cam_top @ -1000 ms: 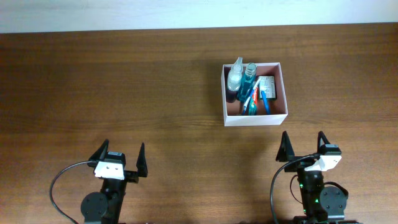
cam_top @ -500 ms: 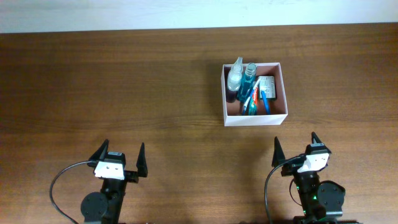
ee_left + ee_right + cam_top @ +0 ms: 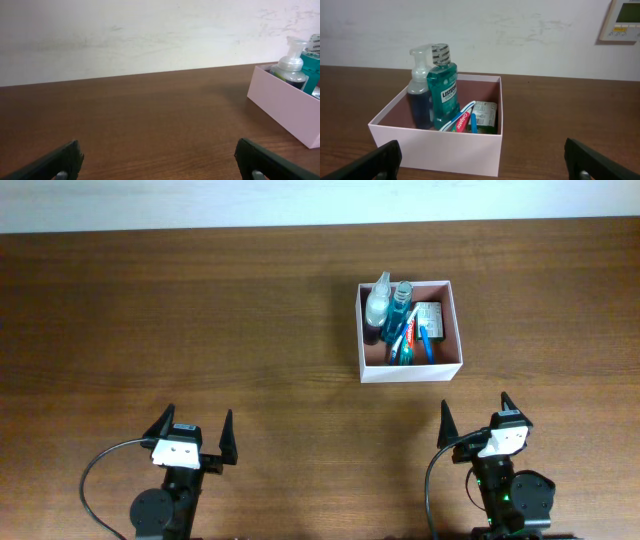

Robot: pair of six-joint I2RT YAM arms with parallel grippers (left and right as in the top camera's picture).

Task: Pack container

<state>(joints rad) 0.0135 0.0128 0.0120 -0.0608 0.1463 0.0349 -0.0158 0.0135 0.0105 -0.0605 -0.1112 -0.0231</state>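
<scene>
Left wrist: container (image 3: 285, 107) cut off at frame edge; left end effector (image 3: 198, 416), right end effector (image 3: 474, 403) wide, empty.

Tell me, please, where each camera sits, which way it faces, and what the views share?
Overhead: above the table, looking straight down; shows the left gripper and right gripper, both open, and the container.
Left wrist: low behind the left gripper, facing the back wall; its own fingers fill the bottom corners, container at the right edge.
Right wrist: low behind the right gripper, facing the container head-on; its fingers in the bottom corners.
Shared: all three show the container; both wrist views show the pump bottle.
</scene>
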